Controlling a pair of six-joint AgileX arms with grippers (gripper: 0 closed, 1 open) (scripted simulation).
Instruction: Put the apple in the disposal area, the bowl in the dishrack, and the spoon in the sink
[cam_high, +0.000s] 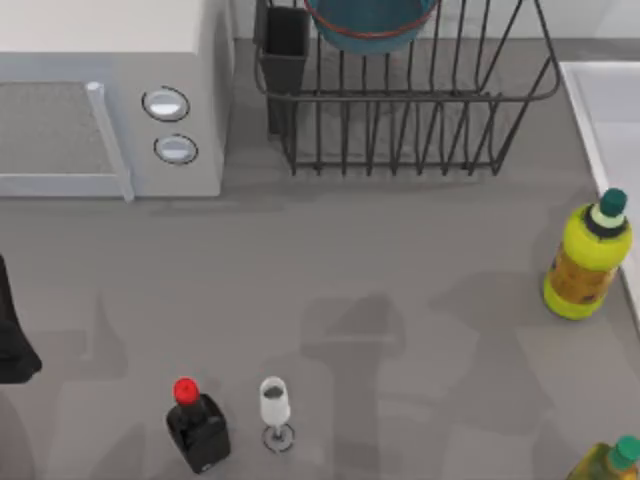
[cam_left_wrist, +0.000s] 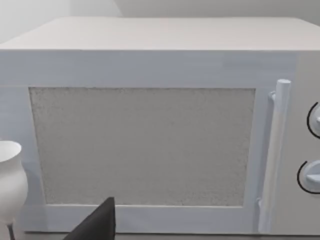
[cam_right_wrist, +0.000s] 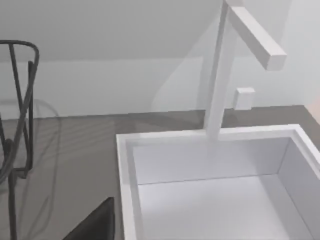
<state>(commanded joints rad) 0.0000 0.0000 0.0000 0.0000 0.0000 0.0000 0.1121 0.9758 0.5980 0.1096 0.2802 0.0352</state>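
Grey table (cam_high: 380, 260) carries everything, seen from above. White microwave (cam_high: 110, 100) sits at the far left, door handle and two round knobs facing the near side; the left wrist view looks straight at its door (cam_left_wrist: 142, 145). Black wire dishrack (cam_high: 410, 110) stands just right of the microwave at the far edge, dark utensil cup (cam_high: 285, 50) in its left corner. The blue bowl (cam_high: 370, 22) with reddish rim rests inside the dishrack, toward the back, partly cut by the frame edge. Pale sink (cam_high: 605, 110) lies at the far right; the right wrist view looks down into its basin (cam_right_wrist: 215, 200), with a white faucet (cam_right_wrist: 235, 55) rising from the back rim. A yellow-green bottle (cam_high: 588, 262) stands just beside the sink's near-left rim; a second one (cam_high: 612, 462) sits at the near right corner. Black bottle with red cap (cam_high: 197, 425) and a small clear wine glass (cam_high: 275, 410) stand side by side, near left. Left arm (cam_high: 12, 335) shows as a dark shape at the left edge. Gripper state: cannot tell for either arm.
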